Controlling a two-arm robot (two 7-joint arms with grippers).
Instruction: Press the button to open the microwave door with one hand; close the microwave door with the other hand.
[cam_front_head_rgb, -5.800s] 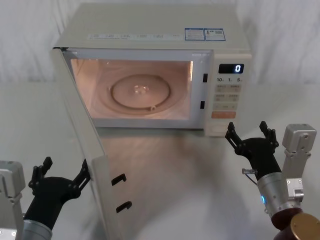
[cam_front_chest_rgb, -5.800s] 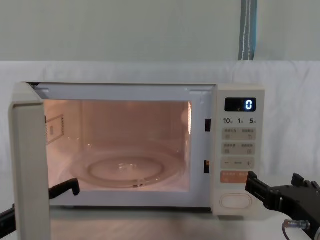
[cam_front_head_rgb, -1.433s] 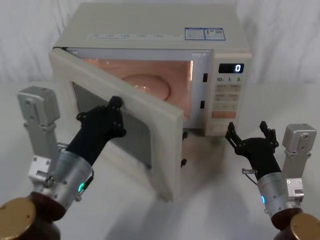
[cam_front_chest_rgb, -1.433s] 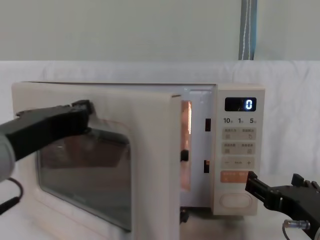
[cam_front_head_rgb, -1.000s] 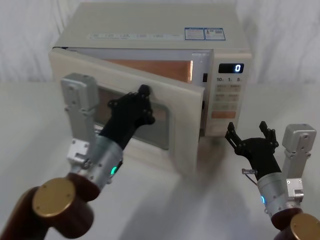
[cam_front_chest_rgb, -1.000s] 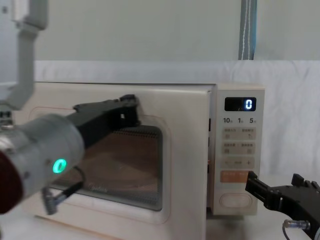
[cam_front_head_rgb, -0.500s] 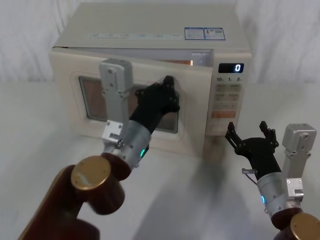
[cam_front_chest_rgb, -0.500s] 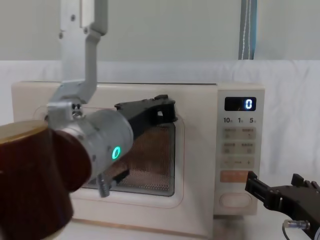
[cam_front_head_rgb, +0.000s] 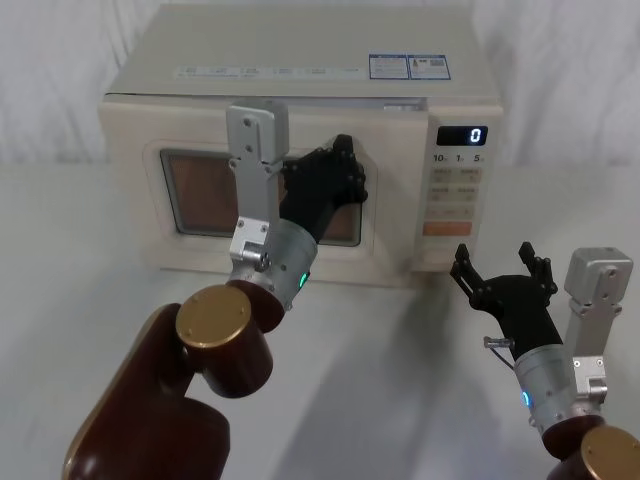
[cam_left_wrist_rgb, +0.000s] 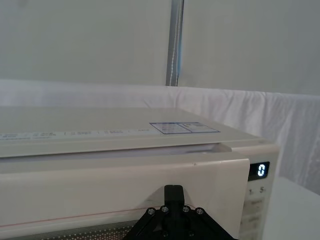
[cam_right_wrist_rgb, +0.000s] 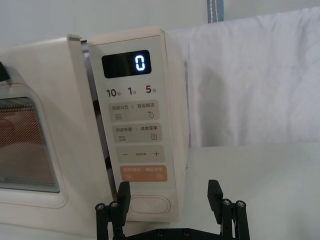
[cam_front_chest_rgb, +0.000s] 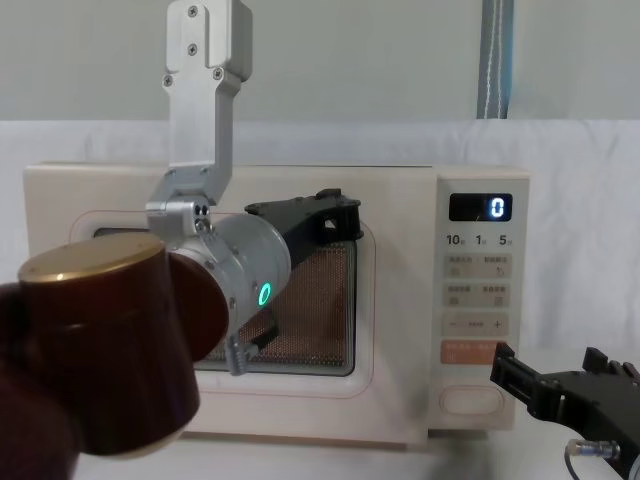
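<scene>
The microwave door (cam_front_head_rgb: 200, 160), cream-white with a dark window, lies almost flush with the oven body; a thin gap still shows along its latch edge (cam_right_wrist_rgb: 86, 100). My left gripper (cam_front_head_rgb: 343, 165) is shut and presses its tips against the door frame (cam_front_chest_rgb: 390, 330) just above the window's right corner. In the left wrist view its tips (cam_left_wrist_rgb: 173, 192) touch the door's upper band. My right gripper (cam_front_head_rgb: 493, 255) hangs open low in front of the control panel, a short way from the oval button (cam_right_wrist_rgb: 148, 206), touching nothing.
The control panel (cam_front_chest_rgb: 478, 300) shows a lit "0". The microwave stands on a white cloth-covered table (cam_front_head_rgb: 400, 380) with a white curtain behind. My left arm's brown joint (cam_front_chest_rgb: 90, 350) fills the near left foreground.
My left gripper has pushed the door from wide open through half shut to nearly flush, and the oven's inside light still shows through the window. The right arm has stayed still.
</scene>
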